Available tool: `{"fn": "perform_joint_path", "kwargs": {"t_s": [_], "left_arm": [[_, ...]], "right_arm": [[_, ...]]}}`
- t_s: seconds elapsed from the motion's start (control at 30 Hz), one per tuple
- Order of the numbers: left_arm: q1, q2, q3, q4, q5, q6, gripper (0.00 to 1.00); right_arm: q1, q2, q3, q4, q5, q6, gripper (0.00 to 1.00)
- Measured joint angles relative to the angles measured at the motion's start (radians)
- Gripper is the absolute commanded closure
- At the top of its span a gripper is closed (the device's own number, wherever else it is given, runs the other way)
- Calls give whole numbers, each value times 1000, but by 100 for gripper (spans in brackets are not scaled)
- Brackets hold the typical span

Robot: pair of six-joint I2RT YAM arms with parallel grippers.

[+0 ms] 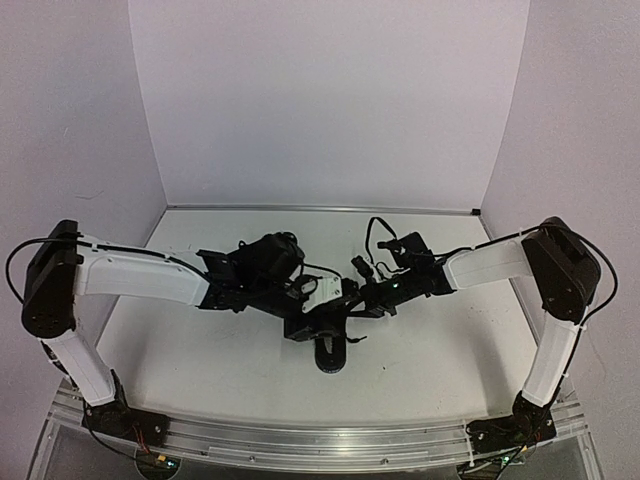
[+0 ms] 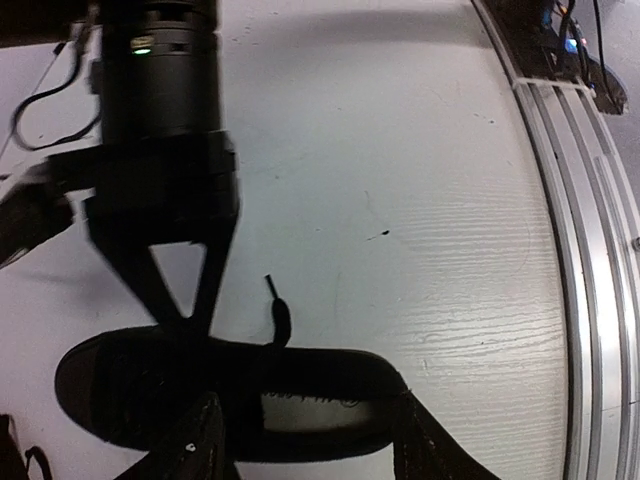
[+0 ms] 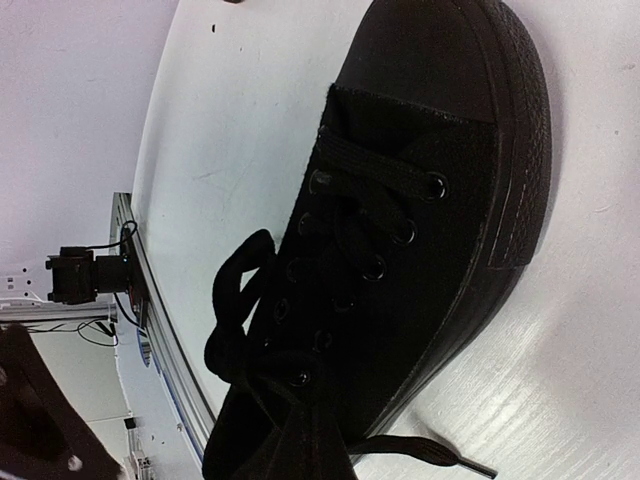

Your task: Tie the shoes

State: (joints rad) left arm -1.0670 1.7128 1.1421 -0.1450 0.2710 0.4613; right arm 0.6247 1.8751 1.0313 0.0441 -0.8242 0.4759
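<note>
Hovering over one black shoe (image 1: pixel 329 357) lying mid-table (image 1: pixel 200 360), my left gripper (image 2: pixel 307 400) released, fingers spread above it, my right gripper (image 2: pixel 188 315) clenched at its laces (image 3: pixel 240 300), whether pinching one I cannot tell.

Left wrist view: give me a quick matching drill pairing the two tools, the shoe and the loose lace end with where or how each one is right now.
Things:
1. left tool
2. right tool
3. shoe
4. lace end

States:
A. closed to a point, tip down at the shoe
B. poking out from the shoe over the white table
C. fingers apart, one on either side of the shoe's opening
D. all black, lying across the bottom of the view

Pairs: 1-C, 2-A, 3-D, 4-B.
</note>
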Motion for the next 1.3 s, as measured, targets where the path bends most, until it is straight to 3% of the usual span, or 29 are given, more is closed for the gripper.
{"fn": "perform_joint_path", "kwargs": {"t_s": [0.23,0.43,0.73,1.1,1.3], "left_arm": [[150,-179,-164,175,13,-150,44],[280,-136,-218,244,38,-331,47],[298,28,-219,344,128,-552,51],[312,96,-219,405,167,-648,51],[316,135,-217,438,188,-672,61]], "right_arm": [[0,0,0,0,1,0,100],[0,0,-3,1,4,0,100],[0,0,-33,0,24,0,100],[0,0,-37,0,35,-3,100],[0,0,-37,0,35,-3,100]]}}
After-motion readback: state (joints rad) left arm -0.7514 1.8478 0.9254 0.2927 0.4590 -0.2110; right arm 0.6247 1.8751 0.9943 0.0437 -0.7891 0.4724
